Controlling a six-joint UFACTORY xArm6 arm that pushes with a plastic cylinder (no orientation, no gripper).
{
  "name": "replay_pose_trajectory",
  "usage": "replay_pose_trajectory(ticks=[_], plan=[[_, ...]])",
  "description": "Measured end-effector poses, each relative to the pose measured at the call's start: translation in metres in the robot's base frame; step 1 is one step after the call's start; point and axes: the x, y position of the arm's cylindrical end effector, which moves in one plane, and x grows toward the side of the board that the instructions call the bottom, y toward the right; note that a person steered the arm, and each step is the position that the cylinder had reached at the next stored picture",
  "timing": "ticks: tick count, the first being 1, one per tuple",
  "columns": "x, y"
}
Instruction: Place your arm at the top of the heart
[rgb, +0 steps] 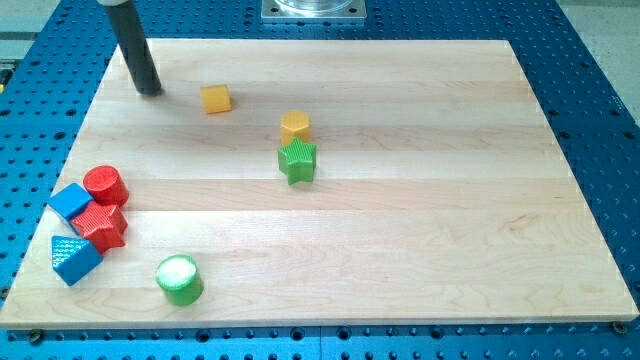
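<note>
My tip (150, 91) rests on the board near its top left corner. A yellow block (215, 98), which looks like the heart, lies a short way to the tip's right at about the same height in the view, with a gap between them. A second yellow block (295, 125), roughly hexagonal, sits nearer the middle, with a green star (297, 161) touching or almost touching it from below.
A cluster sits at the board's left edge: a red cylinder (105, 185), a blue cube (71, 201), a red star (101, 226) and a blue triangular block (75, 259). A green cylinder (180, 279) stands near the bottom edge. The wooden board (420, 200) lies on a blue perforated table.
</note>
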Motion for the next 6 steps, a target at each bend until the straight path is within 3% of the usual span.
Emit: replay_pose_trajectory(ticks=[1,2,3,4,6], plan=[[-0.058,0.089],[-0.065,0.158],[-0.059,0.112],[-0.027,0.072],[-0.002,0.071]])
